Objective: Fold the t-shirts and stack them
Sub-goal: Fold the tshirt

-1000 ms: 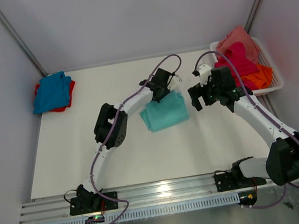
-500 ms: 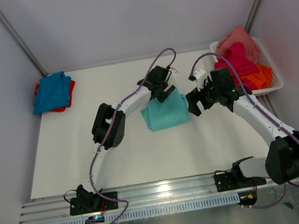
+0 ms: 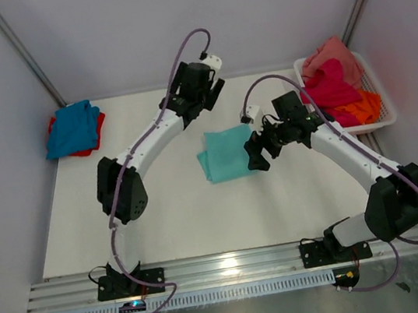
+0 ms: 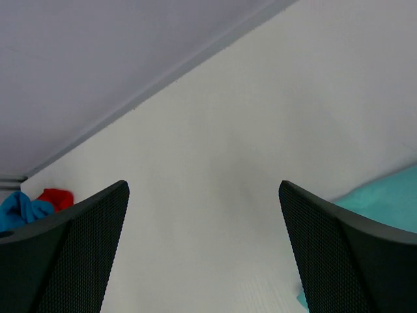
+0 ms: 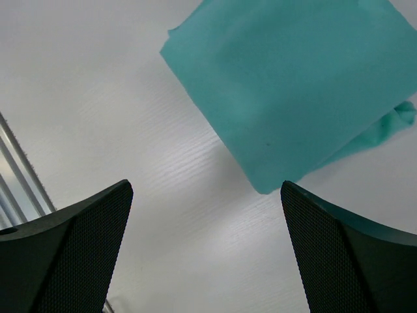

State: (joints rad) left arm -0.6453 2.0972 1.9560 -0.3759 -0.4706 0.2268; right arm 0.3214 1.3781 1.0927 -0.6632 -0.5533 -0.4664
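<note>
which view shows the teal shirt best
Top external: nearly the whole folded teal shirt is in frame. Right wrist shows it close but cut off at the edge; left wrist catches only a corner.

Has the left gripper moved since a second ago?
Yes. The left gripper has lifted off the teal t-shirt and swung toward the table back edge, jaws open.

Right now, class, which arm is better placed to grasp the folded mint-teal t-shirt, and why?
Probably right. The right gripper hangs open at the right edge of the mint-teal t-shirt, which dominates its wrist view. The left gripper, open, sits toward the back of the table, clear of it.
</note>
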